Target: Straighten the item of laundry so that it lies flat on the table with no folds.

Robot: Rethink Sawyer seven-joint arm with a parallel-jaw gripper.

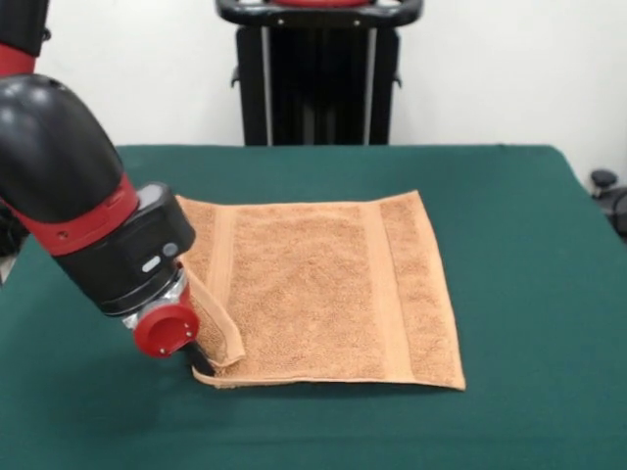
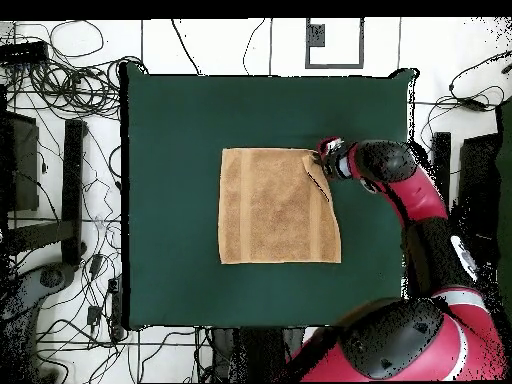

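Observation:
The orange-tan towel (image 1: 313,294) lies mostly flat in the middle of the dark green table (image 1: 509,245). Two woven bands run across it. Its left edge in the front view is folded over in a raised strip (image 1: 220,323) that rises toward my gripper (image 1: 201,360). The gripper sits low at the towel's near left corner and looks shut on that edge. The red wrist hides most of it. In the overhead view the towel (image 2: 270,205) shows a narrow fold (image 2: 318,180) at its upper right corner, beside the gripper (image 2: 322,160). No white tag shows.
My arm (image 2: 420,200) reaches over the table's right side in the overhead view. The black pedestal (image 1: 318,78) stands behind the table's far edge. Cables (image 2: 60,70) lie on the floor around the table (image 2: 170,150).

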